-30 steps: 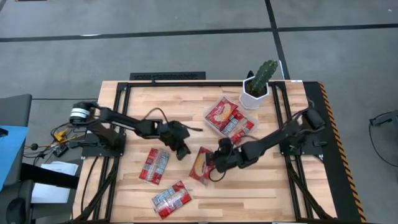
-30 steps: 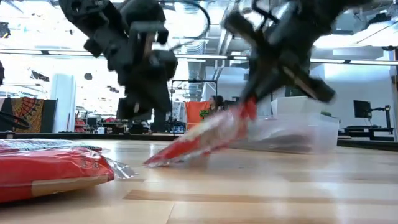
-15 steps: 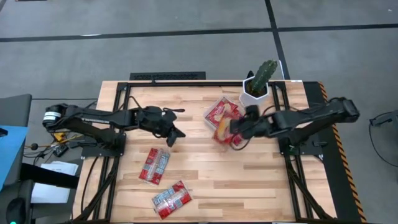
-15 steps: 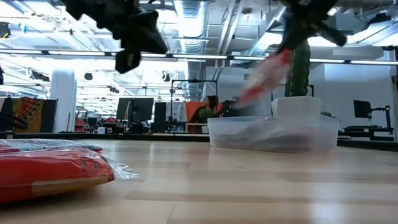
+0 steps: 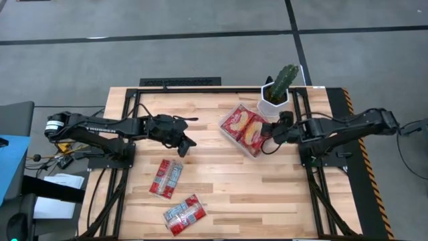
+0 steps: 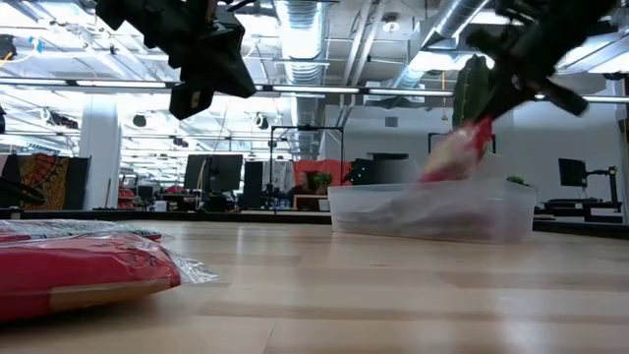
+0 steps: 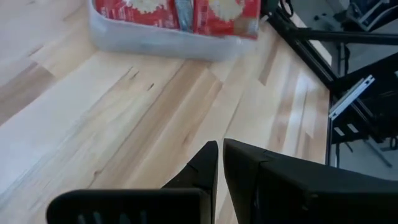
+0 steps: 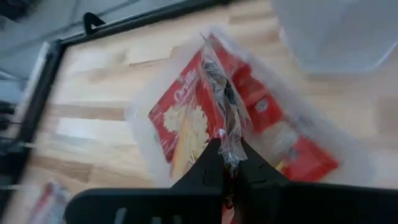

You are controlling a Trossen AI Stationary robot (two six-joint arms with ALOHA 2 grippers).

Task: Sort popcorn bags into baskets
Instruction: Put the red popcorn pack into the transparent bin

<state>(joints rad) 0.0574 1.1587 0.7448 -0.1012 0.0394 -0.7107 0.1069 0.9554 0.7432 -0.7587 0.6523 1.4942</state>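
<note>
Wood table [image 5: 281, 194], high view. Clear tray [image 5: 229, 135] sits at abt 1 o'clock from centre, just beside white cactus pot [image 5: 273, 106] at its 2 o'clock. Right gripper [image 5: 274, 132] at tray's 3 o'clock edge, clenched on a popcorn bag [image 5: 253, 134] hanging over the tray; another bag [image 5: 235, 122] lies inside. Left gripper [image 5: 186, 143] at 9 o'clock of tray, well apart, fingers pinched together, nothing in them. Two loose bags: one [image 5: 166, 178] at 7 o'clock, one [image 5: 184, 214] nearer the front edge.
</note>
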